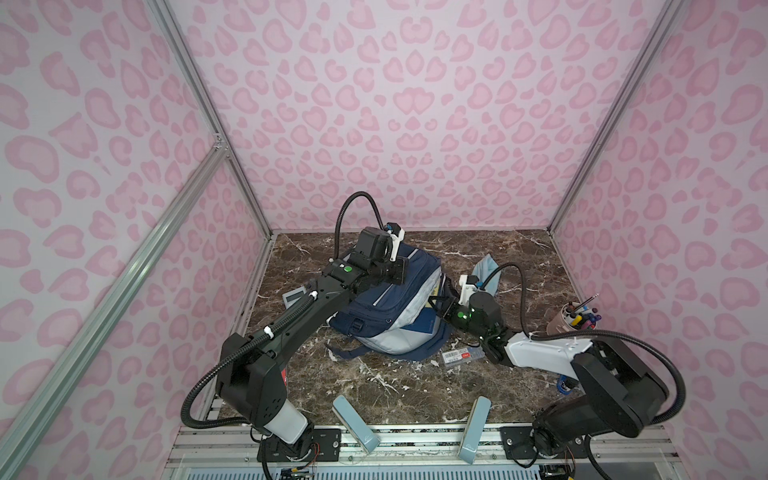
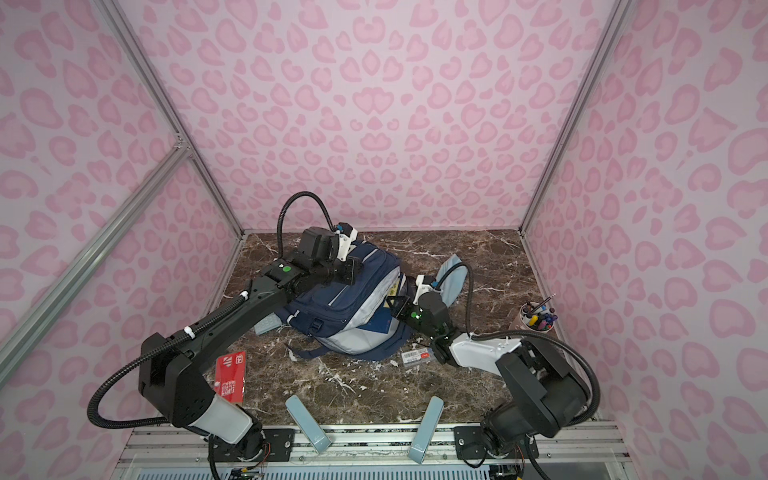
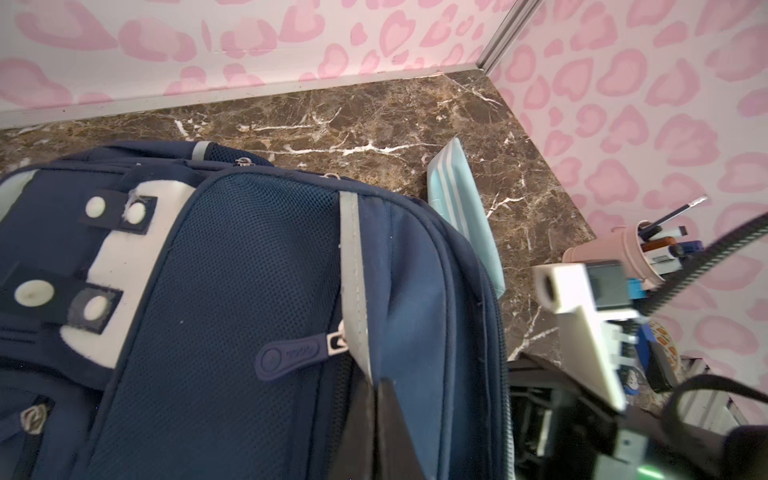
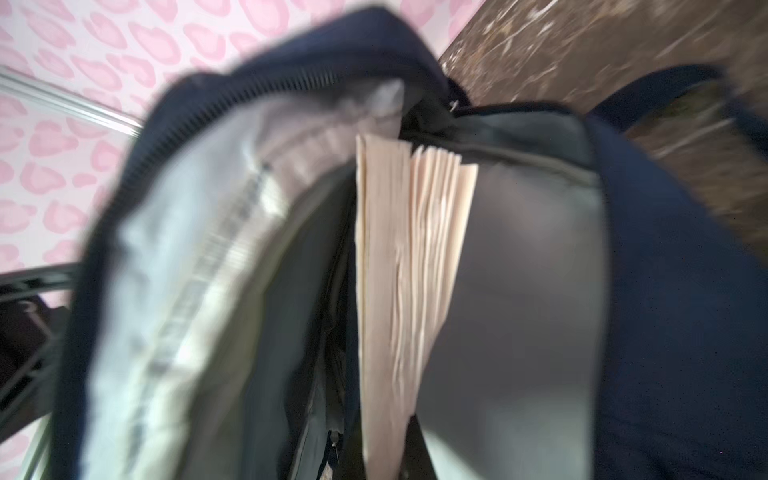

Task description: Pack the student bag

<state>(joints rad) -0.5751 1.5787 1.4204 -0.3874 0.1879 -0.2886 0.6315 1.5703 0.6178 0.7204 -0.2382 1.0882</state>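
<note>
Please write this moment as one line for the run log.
left end effector: shut on backpack flap | right end effector: shut, at backpack opening | book: inside backpack

1. The right gripper: tips buried in the student bag mouth, at its 3 o'clock. You cannot tell whether they pinch anything.
2. Right wrist view: smeared throughout. You get only the page edges of a book; its cover is hidden.
3. Red card, bag's 8 o'clock: half behind the left arm.
4. Grey item, 9 o'clock: partly under that arm, unidentifiable.
5. Labelled case, 5 o'clock: print too small for you to read.
6. Light-blue pouch, 2 o'clock: near end behind the right wrist.
7. The left gripper: finger bodies cut by the frame edge.
</note>
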